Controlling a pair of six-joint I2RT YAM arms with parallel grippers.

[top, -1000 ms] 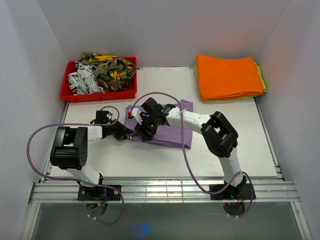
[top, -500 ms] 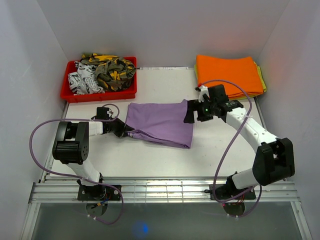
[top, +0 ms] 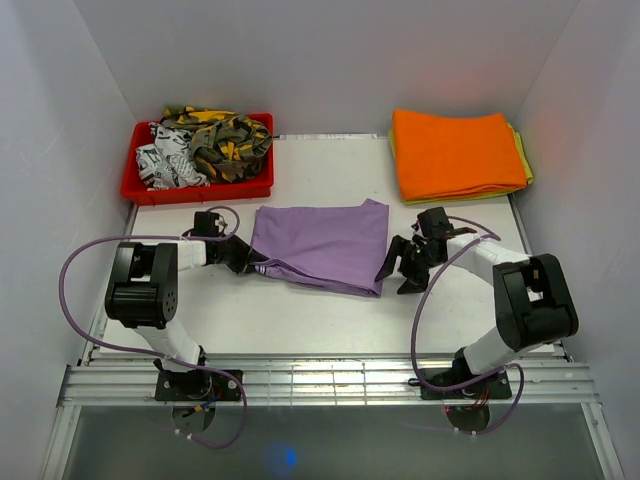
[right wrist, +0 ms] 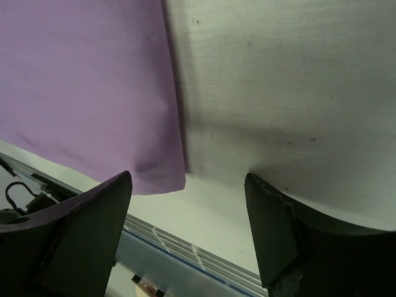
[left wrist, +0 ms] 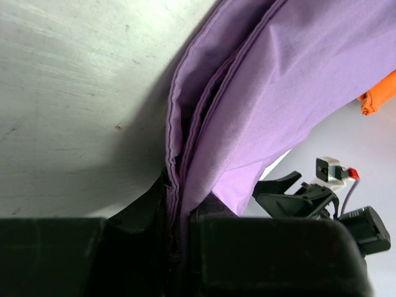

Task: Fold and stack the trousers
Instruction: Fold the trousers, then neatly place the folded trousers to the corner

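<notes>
White table (top: 300, 315) from above: one pair of folded trousers (top: 325, 245) lies mid-table, long axis left to right — the left gripper (top: 255, 263) at its left end, the right gripper (top: 400, 272) just beside its right near corner. One red bin (top: 197, 188) and one orange cloth stack (top: 455, 152) sit behind.

Left wrist: jaws clamped on the layered fabric edge.

Right wrist: fingers (right wrist: 80, 229) spread wide, empty — the cloth's corner lies ahead between them.

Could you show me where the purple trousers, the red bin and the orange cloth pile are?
purple trousers (top: 320, 245), top external view, middle of the folded fabric.
red bin (top: 200, 190), top external view, its near wall.
orange cloth pile (top: 455, 152), top external view, centre of the top cloth.
</notes>
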